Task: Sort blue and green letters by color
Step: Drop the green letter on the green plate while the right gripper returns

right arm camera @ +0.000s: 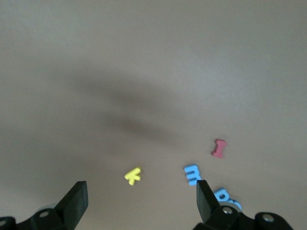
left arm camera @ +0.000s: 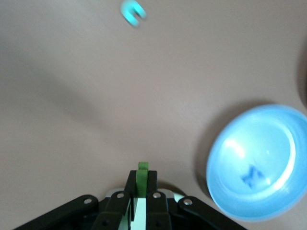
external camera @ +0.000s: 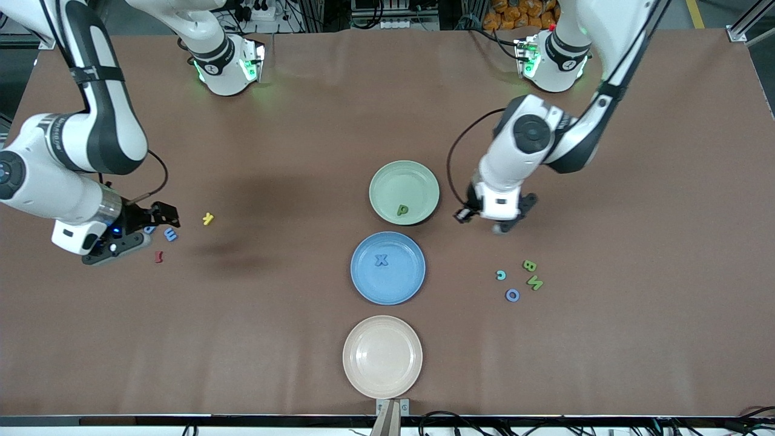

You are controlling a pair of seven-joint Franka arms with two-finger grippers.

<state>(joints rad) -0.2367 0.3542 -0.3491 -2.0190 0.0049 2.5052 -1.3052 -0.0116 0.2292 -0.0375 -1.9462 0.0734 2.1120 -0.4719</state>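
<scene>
left gripper [left arm camera: 139, 184] clamped on a green letter [left arm camera: 142, 167] (beside green plate [external camera: 381, 188]) | right gripper [right arm camera: 141, 199] open over blue E [right arm camera: 193, 174]

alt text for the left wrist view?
Left gripper fingers shut on a green letter above the brown table. Nearby sits a blue plate holding a blue X; a teal letter lies apart.
</scene>
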